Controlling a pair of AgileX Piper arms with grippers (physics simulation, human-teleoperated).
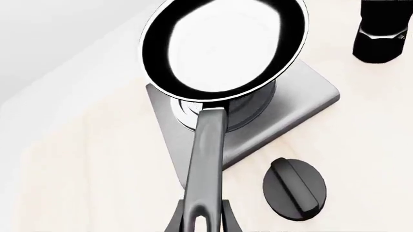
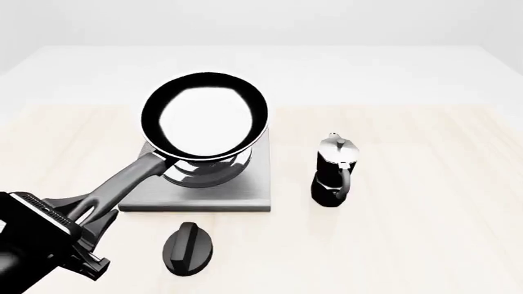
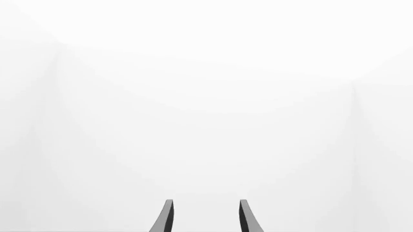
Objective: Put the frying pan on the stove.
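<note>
Fingers of the left gripper [image 1: 201,217] are clamping the frying pan [image 1: 223,46] by its handle over the stove [image 1: 303,104]. Front view: pan is hovering above the burner, beside the moka pot [image 2: 335,170] and knob [image 2: 188,248]. Right gripper [image 3: 203,217] is gaping, gripping nothing.

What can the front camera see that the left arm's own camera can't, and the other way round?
Only the front view shows the whole moka pot with its silver lid, and the left arm's body. Only the left wrist view shows the hole in the handle's end, between the left gripper fingers. Both show the frying pan over the stove, and the black knob.
</note>
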